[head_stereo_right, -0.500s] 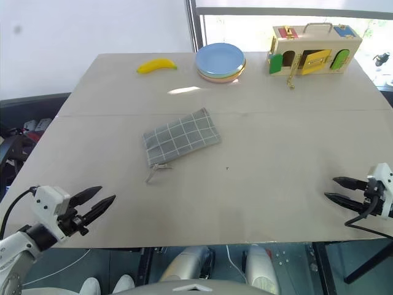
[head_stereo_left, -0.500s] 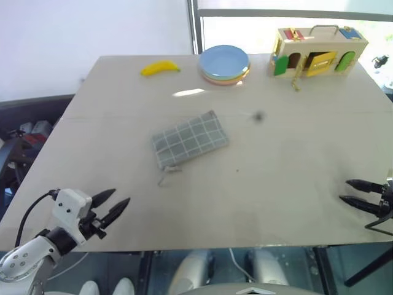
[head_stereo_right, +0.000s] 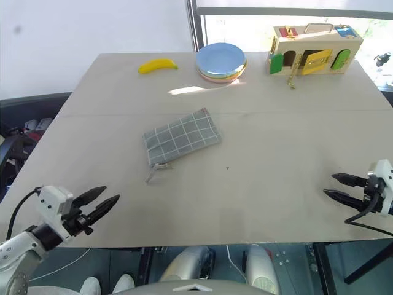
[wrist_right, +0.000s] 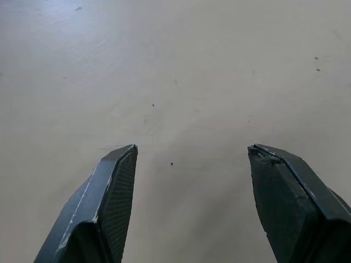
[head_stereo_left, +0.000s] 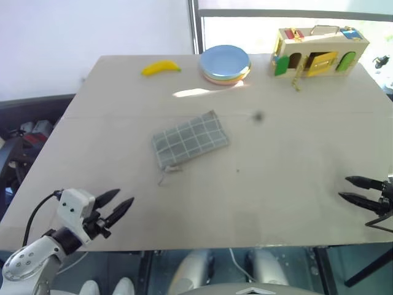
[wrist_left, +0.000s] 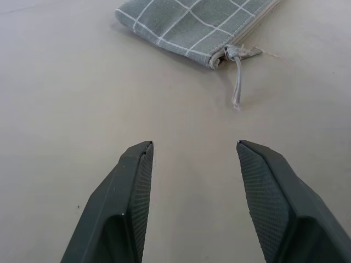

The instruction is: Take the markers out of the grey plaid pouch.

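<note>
Grey plaid pouch (head_stereo_right: 181, 137) lies flat near the middle of the table (head_stereo_right: 276, 141), skewed, zipped end toward the robot, its zipper pull (head_stereo_right: 156, 169) trailing loose on the tabletop off the near corner. No markers in sight; pouch mouth looks closed. Left gripper (head_stereo_right: 101, 204) hovers at the table's near edge, well short of the pouch and to its left, angled forward and inward toward the pouch, fingers parted with nothing between them; in the left wrist view the pull cord (wrist_left: 237, 82) lies ahead of the gap between the two fingers (wrist_left: 131, 203). Right gripper (head_stereo_right: 339, 187) sits well apart from the pouch at the near right edge, pointing inward across the table, fingers spread wide over bare tabletop, empty. Beyond the pouch, along the far edge: a banana (head_stereo_right: 158, 64), a stack of plates (head_stereo_right: 221, 61), and a wooden latch box (head_stereo_right: 313, 49).
</note>
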